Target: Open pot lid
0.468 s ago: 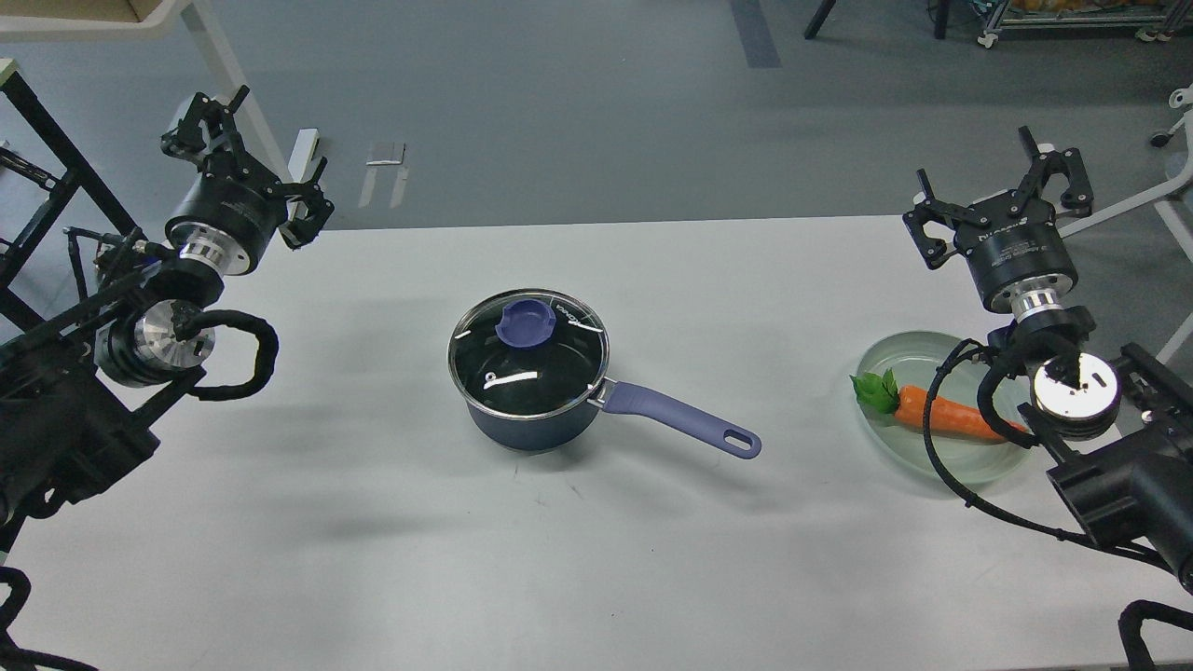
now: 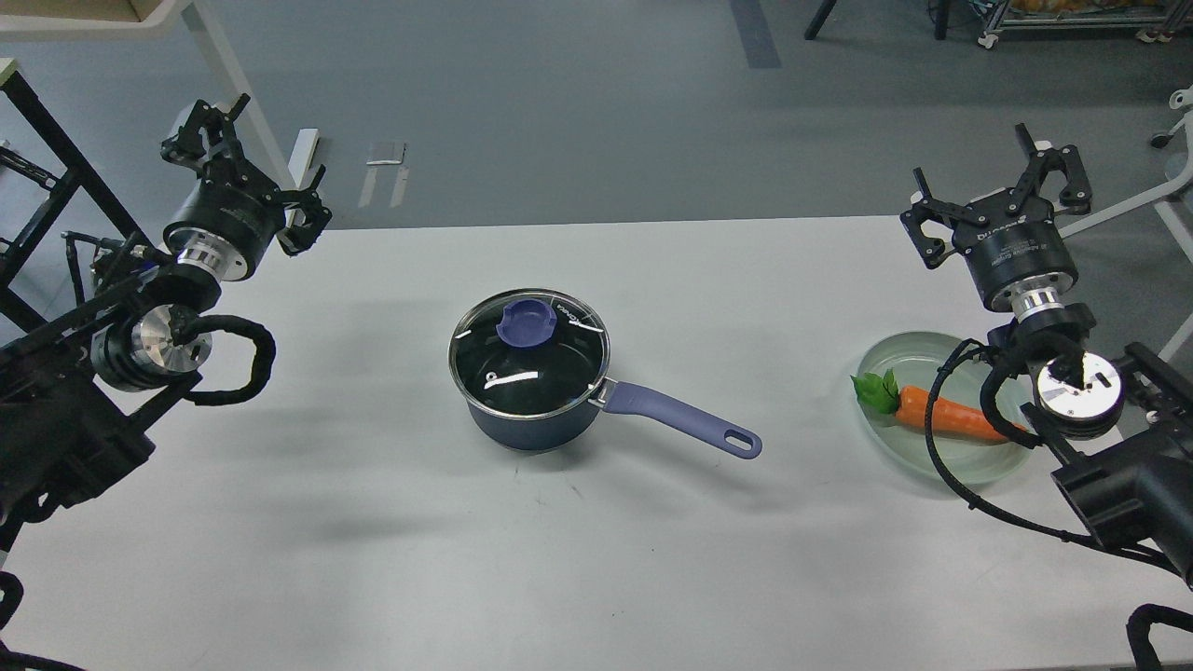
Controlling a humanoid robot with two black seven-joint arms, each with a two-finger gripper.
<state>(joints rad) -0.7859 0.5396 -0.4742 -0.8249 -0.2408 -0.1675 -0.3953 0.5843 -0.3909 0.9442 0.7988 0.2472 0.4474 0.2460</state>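
Left gripper (image 2: 250,168): raised over the tabletop's (image 2: 373,522) far left corner, fingers (image 2: 194,130) apart, holding nothing.
Pot (image 2: 531,391): mid-tabletop, well to the right of the left fingers and nearer the camera.
Lid (image 2: 528,354): on the pot, blue knob (image 2: 527,323) on top.
Pot handle (image 2: 680,419): points right, toward the plate.
Plate (image 2: 895,349): below the right fingers, carrot (image 2: 932,415) lying in it.
Right gripper (image 2: 995,182): raised at the far right edge, fingers (image 2: 1062,172) apart, holding nothing.
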